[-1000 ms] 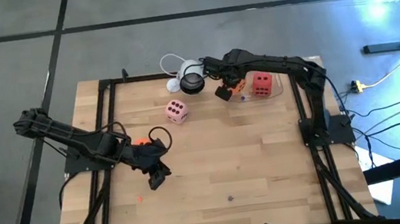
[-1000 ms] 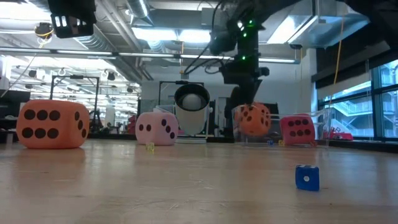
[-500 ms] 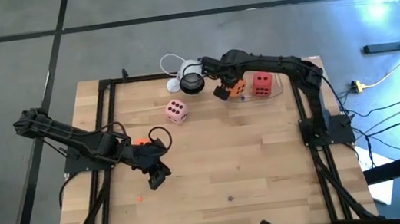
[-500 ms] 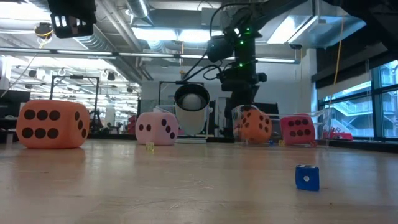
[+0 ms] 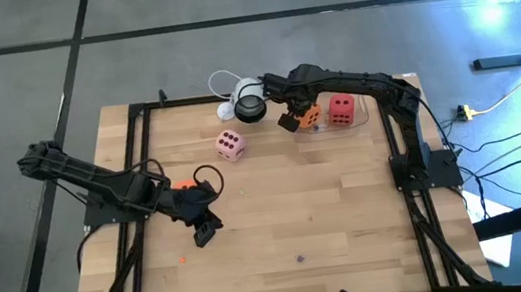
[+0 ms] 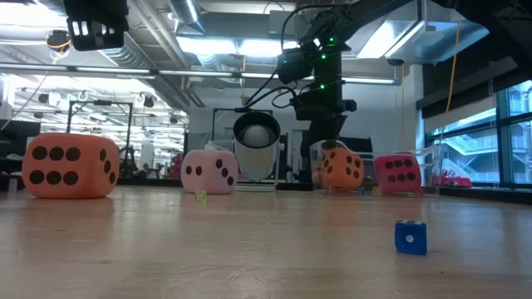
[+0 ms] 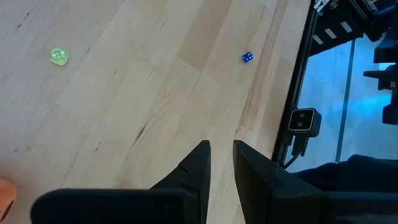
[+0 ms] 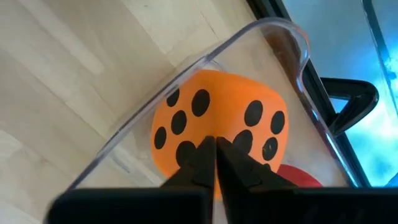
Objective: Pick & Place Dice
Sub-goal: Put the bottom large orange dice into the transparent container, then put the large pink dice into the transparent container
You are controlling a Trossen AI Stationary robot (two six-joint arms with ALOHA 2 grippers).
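Note:
My right gripper (image 8: 215,152) (image 5: 289,120) reaches down at the far right of the table, its fingers nearly together on an orange die (image 8: 217,118) (image 6: 342,169). That die sits inside a clear container (image 8: 273,28) (image 5: 363,117), next to a red die (image 5: 341,108) (image 6: 397,173). A pink die (image 5: 230,146) rests on the table left of the container. Another orange die (image 5: 185,184) (image 6: 71,166) lies by my left arm. My left gripper (image 7: 221,155) (image 5: 203,232) hovers over bare wood, slightly open with nothing between its fingers. My right gripper meets the orange die's upturned dotted face (image 8: 198,134) with its two fingertips close together. They come steeply from above. The fingers hide whether they nip the soft surface. The die stands low in the clear container, beside the red die.
A white round lamp (image 5: 250,102) (image 6: 256,133) stands at the far edge, close to my right arm. Tiny dice lie about: a blue one (image 6: 411,237) (image 7: 247,56), a green one (image 7: 58,56), a yellow one (image 6: 200,196). A black frame (image 5: 138,132) borders the table.
My right gripper has sunk a little with the orange die, which hung higher a second ago and now sits lower inside the clear container.

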